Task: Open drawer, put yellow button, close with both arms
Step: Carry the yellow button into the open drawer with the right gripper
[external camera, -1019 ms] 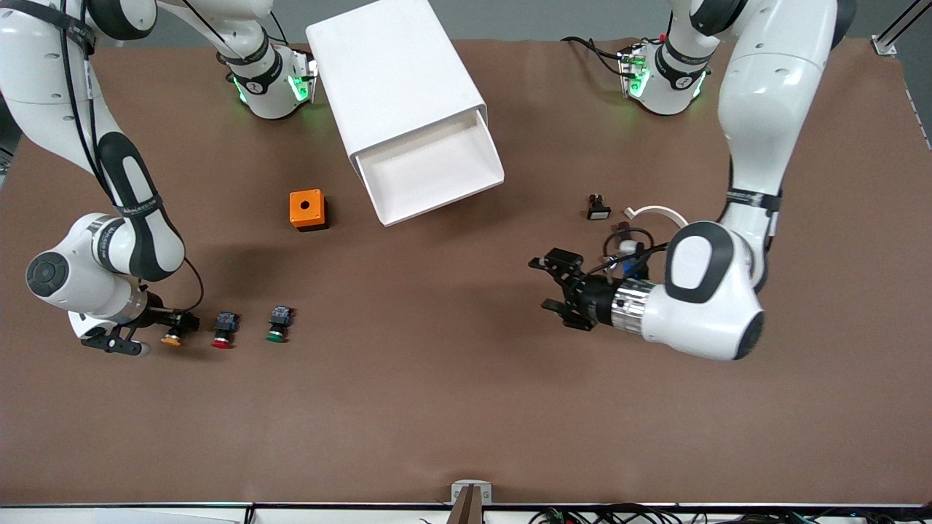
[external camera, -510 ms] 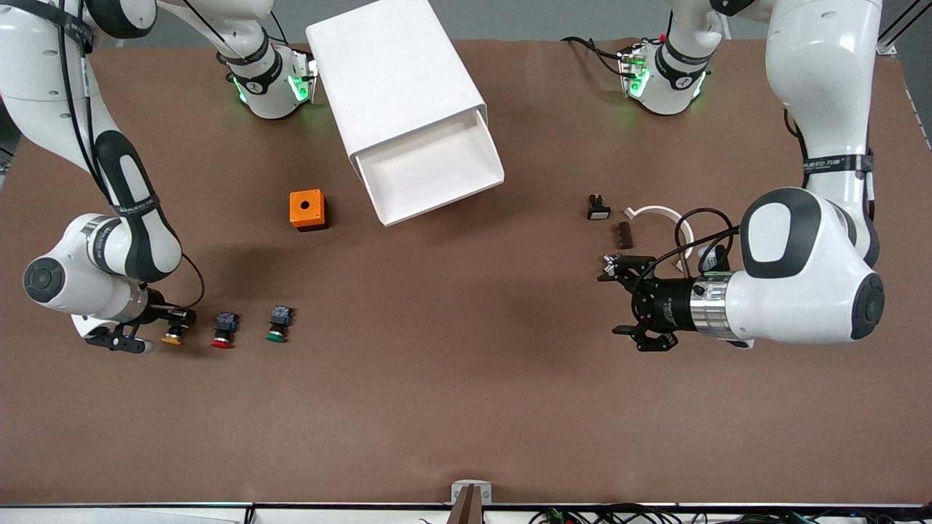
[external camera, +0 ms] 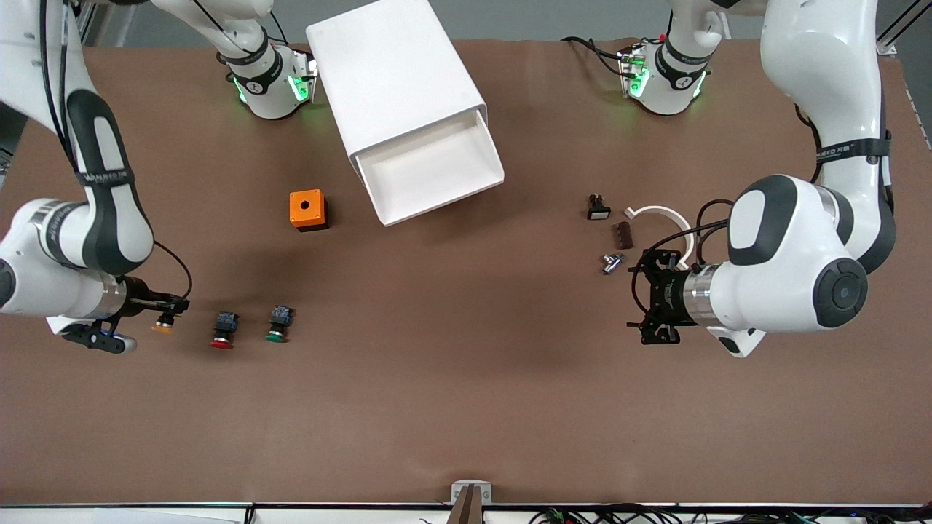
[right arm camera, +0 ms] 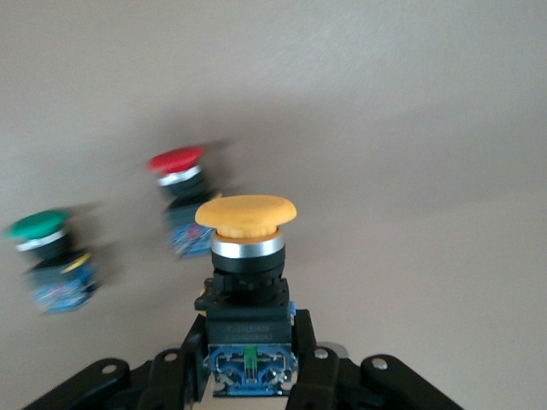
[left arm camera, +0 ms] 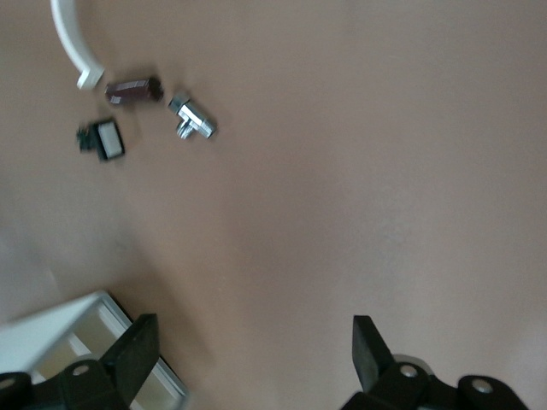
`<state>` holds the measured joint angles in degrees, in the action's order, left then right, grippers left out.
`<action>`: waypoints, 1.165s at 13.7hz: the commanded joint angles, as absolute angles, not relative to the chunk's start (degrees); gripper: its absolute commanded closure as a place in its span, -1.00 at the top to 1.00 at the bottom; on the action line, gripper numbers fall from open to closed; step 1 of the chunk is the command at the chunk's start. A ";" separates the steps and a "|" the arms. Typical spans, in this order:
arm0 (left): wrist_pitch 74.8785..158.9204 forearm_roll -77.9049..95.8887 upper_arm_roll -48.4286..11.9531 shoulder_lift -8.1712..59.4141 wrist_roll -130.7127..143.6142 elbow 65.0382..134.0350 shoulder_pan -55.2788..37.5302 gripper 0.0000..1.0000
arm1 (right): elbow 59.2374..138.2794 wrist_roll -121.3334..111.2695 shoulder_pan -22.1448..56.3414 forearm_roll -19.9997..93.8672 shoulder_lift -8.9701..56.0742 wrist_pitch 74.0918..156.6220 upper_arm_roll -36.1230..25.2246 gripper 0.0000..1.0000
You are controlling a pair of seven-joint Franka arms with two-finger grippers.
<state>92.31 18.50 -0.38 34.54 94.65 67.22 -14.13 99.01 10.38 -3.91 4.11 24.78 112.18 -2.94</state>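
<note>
Yellow button (right arm camera: 245, 215): your right gripper (external camera: 169, 309) clenches its black body, domed cap, above table beside red one.
Left gripper (external camera: 650, 306): released, jaws wide.
Drawer (external camera: 435, 175): smooth white tray, pulled out.
Buttons: three.

Yellow button (right arm camera: 245, 215), red button (right arm camera: 176, 161), green button (right arm camera: 37, 224), white drawer (external camera: 429, 171).

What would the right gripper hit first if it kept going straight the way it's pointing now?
Probably the table. The right gripper, shut on the yellow button, points almost straight down; it seems slightly raised.
</note>
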 commanded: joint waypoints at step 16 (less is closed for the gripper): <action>96.59 6.15 -4.30 29.36 68.64 80.77 -20.74 0.99 | 102.83 91.12 44.63 11.78 6.85 112.85 -3.25 -0.99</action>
